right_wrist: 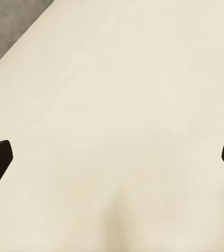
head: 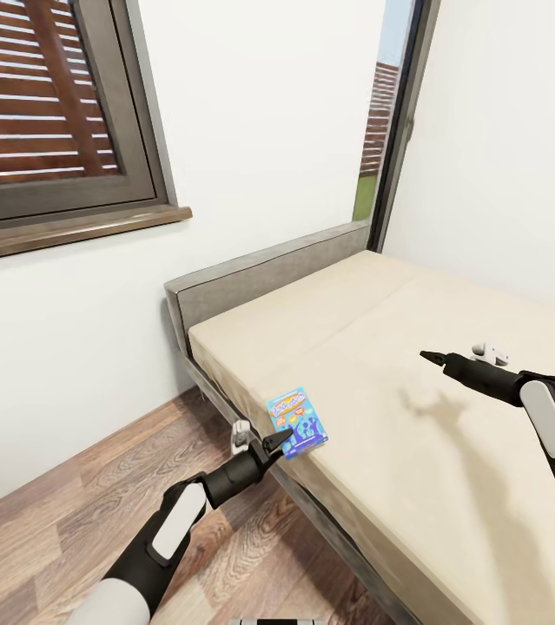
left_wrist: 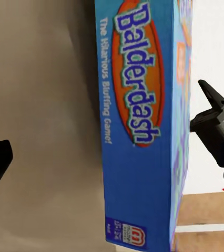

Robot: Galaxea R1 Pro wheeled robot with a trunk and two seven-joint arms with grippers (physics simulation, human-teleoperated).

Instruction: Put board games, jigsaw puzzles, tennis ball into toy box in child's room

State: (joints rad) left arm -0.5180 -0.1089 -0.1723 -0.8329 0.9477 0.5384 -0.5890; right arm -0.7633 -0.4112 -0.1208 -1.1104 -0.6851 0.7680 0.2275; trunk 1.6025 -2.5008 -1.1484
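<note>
Looking down at the bed (head: 416, 365), I see the blue board game (head: 296, 422) lying at the mattress's near side edge, not far from the grey headboard (head: 260, 279). My left hand (head: 279, 444) sits right at that box; in the left wrist view its two fingers are spread wide, one finger (left_wrist: 213, 118) just beside the box's face, the other well off to the far side, so the box stands between them without being clamped. The box (left_wrist: 141, 126) reads "Balderdash". My right hand (head: 429, 354) hovers above the bare mattress (right_wrist: 117, 131), fingers parted and empty. Wood plank floor (head: 69, 512) runs alongside the bed.
</note>
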